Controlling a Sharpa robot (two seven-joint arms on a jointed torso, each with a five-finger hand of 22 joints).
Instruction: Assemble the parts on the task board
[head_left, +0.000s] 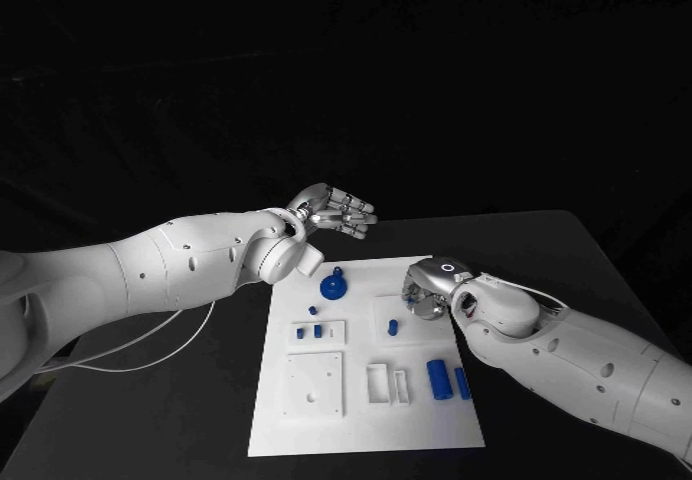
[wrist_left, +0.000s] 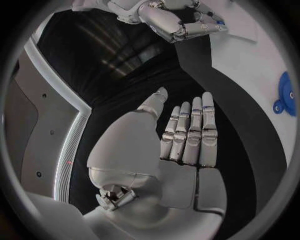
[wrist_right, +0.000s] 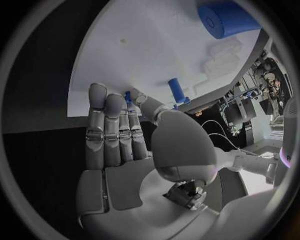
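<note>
left hand (head_left: 335, 212) spread flat, holding nothing, raised past the board's far edge | right hand (head_left: 428, 292) fingers curled, pinching a small blue part, low over white board (head_left: 361, 420) beside small blue peg (wrist_right: 177, 90) | risk: a sideways brush could knock the upright peg over

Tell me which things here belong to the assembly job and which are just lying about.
Belongs to the job:
- task board
- blue gear
- blue cylinder
- blue pegs
- blue peg
- left hand, open, holding nothing
- right hand, over the board, holding a small blue part

Just lying about:
- white cable hanging from the left arm
</note>
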